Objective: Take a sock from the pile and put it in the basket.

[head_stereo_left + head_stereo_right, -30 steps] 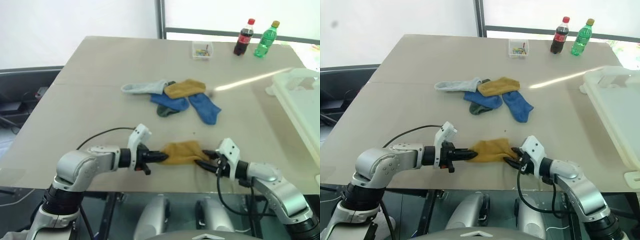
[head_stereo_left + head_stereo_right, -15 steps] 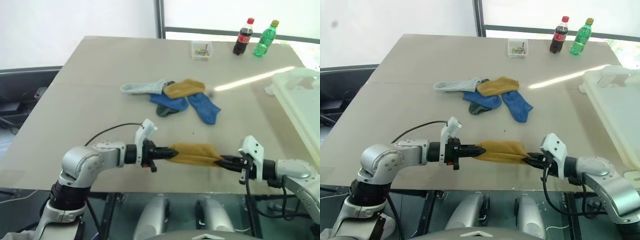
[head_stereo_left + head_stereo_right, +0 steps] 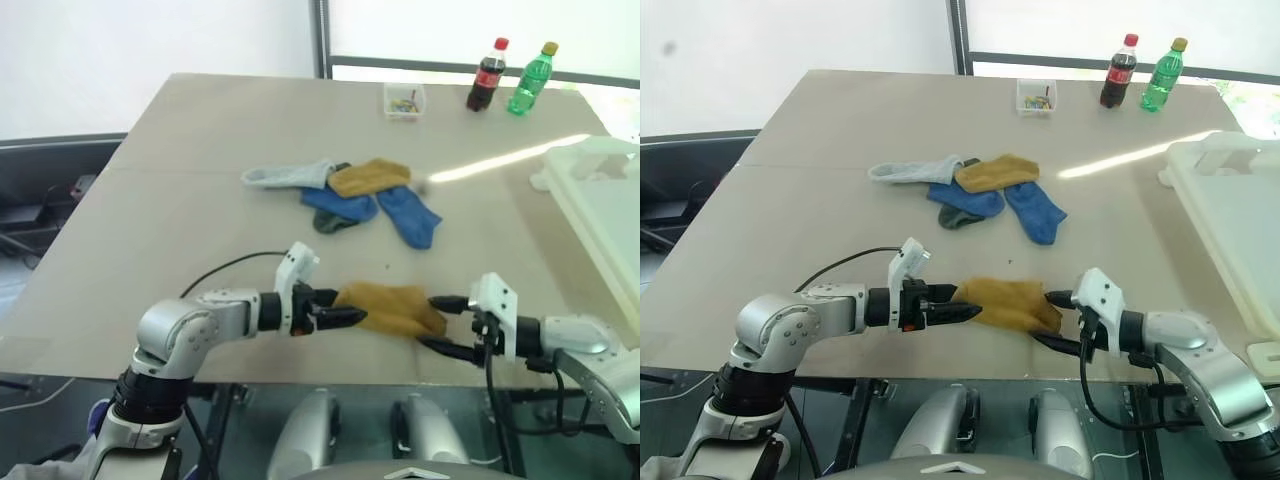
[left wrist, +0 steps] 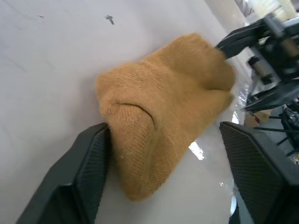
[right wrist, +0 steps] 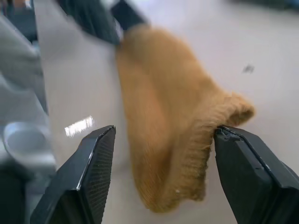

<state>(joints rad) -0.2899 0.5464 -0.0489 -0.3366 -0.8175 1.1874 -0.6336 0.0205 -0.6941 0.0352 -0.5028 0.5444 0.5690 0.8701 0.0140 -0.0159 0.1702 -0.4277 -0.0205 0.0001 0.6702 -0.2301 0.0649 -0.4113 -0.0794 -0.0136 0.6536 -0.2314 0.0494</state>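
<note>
My yellow sock [image 3: 392, 307] lies loose near the front edge of the table [image 3: 180, 180], with both grippers wide open around it.

My left gripper [image 3: 340, 309] holds nothing, one finger just touching the sock's end; my right gripper [image 3: 442, 324] holds nothing too, its fingers [image 5: 254, 179] spread wide at the other end; if I shut either one now it may pinch only a fold, and the sock could slip out on the lift or drop off the front edge, which is very near; the pile [image 3: 345, 193] sits well apart in the middle, so I will not bump it; the basket [image 3: 600, 205] waits at the right edge, with bare table between; the bottles [image 3: 505, 76] and small clear box [image 3: 404, 99] stand far back, out of my way.
</note>
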